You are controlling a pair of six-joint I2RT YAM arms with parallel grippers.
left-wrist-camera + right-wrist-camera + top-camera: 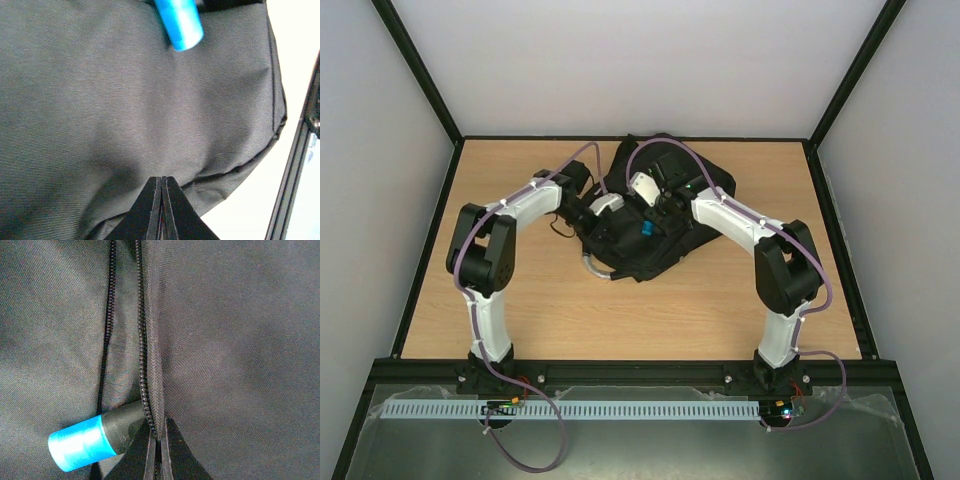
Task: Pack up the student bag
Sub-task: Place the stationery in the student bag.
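- Your right pincer is fully closed. Its tips meet on the toothed edge of the zip and appear to be nipping that edge of the bag.
- Your left pincer is closed too, tips together over plain fabric. You cannot tell whether any cloth is caught between them.
- The bag lies at the middle back of the table, directly under both wrists.
- The key relation is at the right pincer. A blue-capped tube sits just beside its tips, on the left of that wrist's view.
- The tube's dark body slants in under the zip edge, and its blue end points out and away from the opening.
- The open zip runs straight ahead from the right pincer, so the tube's long axis crosses it at an angle.
- The right arm is nearer the tube. From the left pincer the tube lies ahead across bare fabric, well apart.
- Both arms reach forward with elbows out and forearms angled inward, wrists tipped down onto the bag.
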